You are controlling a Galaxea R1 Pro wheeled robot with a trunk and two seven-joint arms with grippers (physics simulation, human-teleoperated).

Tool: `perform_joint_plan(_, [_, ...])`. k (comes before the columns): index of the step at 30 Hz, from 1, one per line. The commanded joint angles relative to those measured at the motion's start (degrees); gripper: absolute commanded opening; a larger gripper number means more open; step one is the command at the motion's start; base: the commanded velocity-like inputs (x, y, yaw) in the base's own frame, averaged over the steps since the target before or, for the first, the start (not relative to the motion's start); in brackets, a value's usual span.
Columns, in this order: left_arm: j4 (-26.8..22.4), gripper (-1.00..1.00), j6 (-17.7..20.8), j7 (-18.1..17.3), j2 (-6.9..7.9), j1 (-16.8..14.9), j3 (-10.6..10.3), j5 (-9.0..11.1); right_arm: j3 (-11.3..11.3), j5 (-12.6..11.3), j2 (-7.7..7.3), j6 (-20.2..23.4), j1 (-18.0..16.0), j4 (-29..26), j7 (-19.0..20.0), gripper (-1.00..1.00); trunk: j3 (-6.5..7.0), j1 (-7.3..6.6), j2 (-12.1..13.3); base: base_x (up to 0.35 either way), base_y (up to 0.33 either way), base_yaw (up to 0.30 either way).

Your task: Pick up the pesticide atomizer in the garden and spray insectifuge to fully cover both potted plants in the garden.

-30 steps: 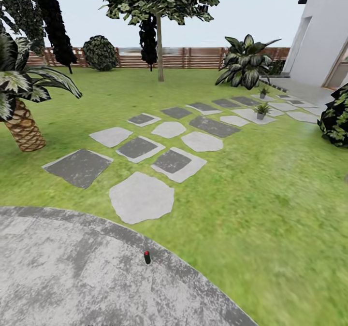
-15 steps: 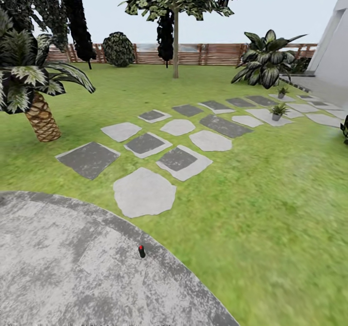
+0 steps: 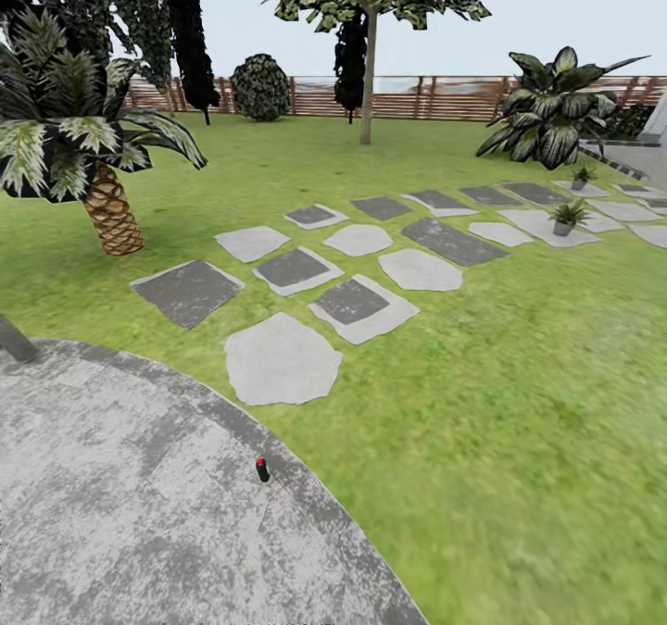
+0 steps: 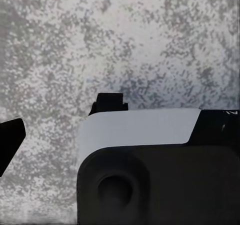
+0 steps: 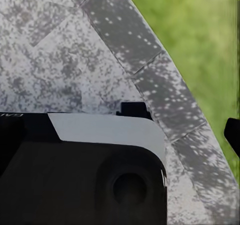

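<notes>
Two potted plants stand far off at the right, on the stepping stones in the garden: the nearer one (image 3: 564, 217) is a small rosette in a grey pot, and the other (image 3: 581, 178) is beyond it. The pesticide atomizer stands on the round grey paving close by. One dark fingertip (image 4: 10, 140) of the left gripper shows over speckled grey paving in the left wrist view. One dark fingertip (image 5: 233, 135) of the right gripper shows where that paving meets the grass. A black and white part of the robot hides the rest of both grippers.
The small dark upright pesticide atomizer with a red top (image 3: 262, 469) stands on the round grey paving (image 3: 120, 505) close by. Stepping stones (image 3: 281, 361) cross the lawn toward the pots. A palm (image 3: 102, 181) stands left, a tree (image 3: 369, 69), bushes and a wooden fence (image 3: 445, 97) behind.
The whole head view has shifted: the camera has turned left, so palm, stones and pots sit further right in the picture. No object has moved by itself.
</notes>
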Motion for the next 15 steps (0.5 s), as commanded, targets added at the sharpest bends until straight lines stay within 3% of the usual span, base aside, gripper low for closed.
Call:
perform_joint_plan(1, [0.05, 1.0, -0.19, 0.07, -0.02, -0.03, 0.11, 0.02, 0.01, -0.02, 0.0, -0.19, -0.01, 0.05, 0.02, 1.0, -0.11, -0.01, -0.02, 0.0, -0.349, 0.2])
perform_joint_plan(15, [0.05, 1.0, -0.19, 0.07, -0.03, -0.03, 0.11, 0.0, 0.01, 0.02, 0.02, -0.19, -0.01, 0.05, 0.02, 1.0, -0.98, -0.01, -0.02, 0.0, -0.349, 0.2])
